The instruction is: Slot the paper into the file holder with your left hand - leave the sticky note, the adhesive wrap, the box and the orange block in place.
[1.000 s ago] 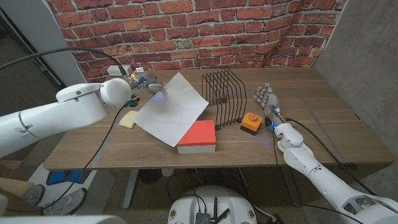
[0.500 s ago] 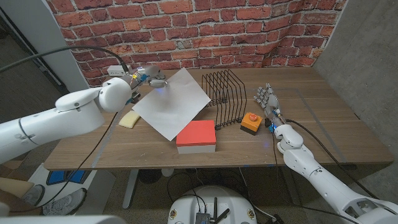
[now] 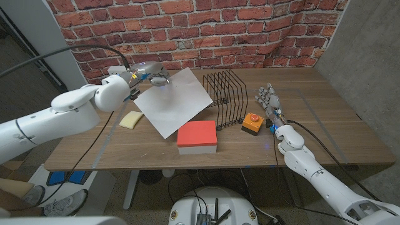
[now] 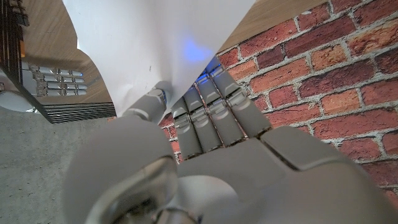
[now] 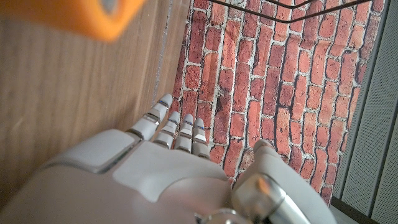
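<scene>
Even, soft light from overhead is falling on the brown wooden table, leaving only faint shadows under the red-topped white box. The head view is looking sharp, bending slightly at its edges. A blue glow is showing through the white sheet of paper. The orange block is blurring close to the right wrist camera.

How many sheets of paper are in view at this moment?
1. The paper is held at its edge by the left hand, lifted beside the file holder and overlapping the box. Further sheets behind it cannot be ruled out.
</scene>
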